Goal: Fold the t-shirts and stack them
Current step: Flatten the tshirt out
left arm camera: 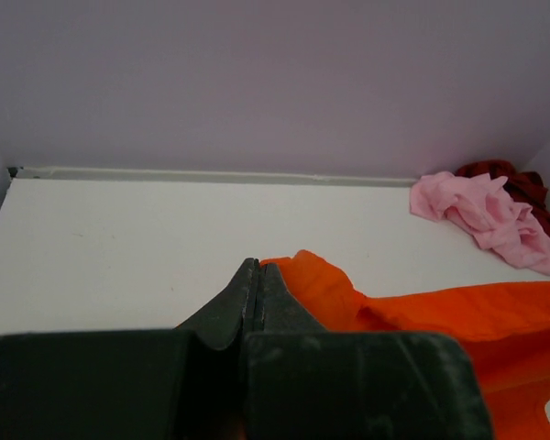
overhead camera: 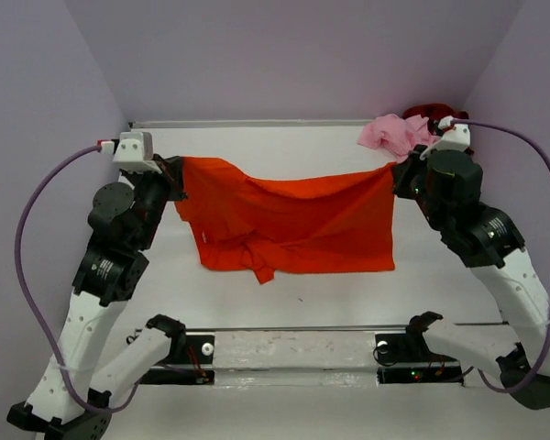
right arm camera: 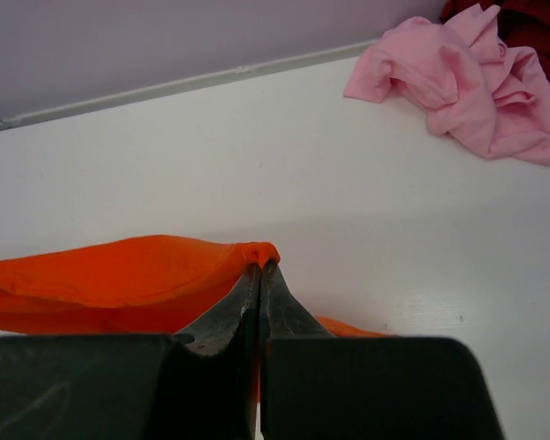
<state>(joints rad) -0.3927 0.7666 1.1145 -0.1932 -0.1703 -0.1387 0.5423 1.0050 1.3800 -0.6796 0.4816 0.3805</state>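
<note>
The orange t-shirt is held spread across the middle of the table, stretched between the two arms. Its upper corner at 10 o'clock is pinched by the left gripper. In the left wrist view, that gripper's fingers are seen pressed fully together, with orange cloth at their tips. The corner at 2 o'clock is clamped by the right gripper. In the right wrist view, its fingers are closed tight on a small peak of the cloth. The top edge is seen to sag between the two grips. The lower part is bunched and wrinkled toward 7 o'clock, where it is laid on the table. The pink t-shirt is crumpled at 1 o'clock on the table, near the back wall. The dark red t-shirt is found just behind it, touching it and largely hidden.
</note>
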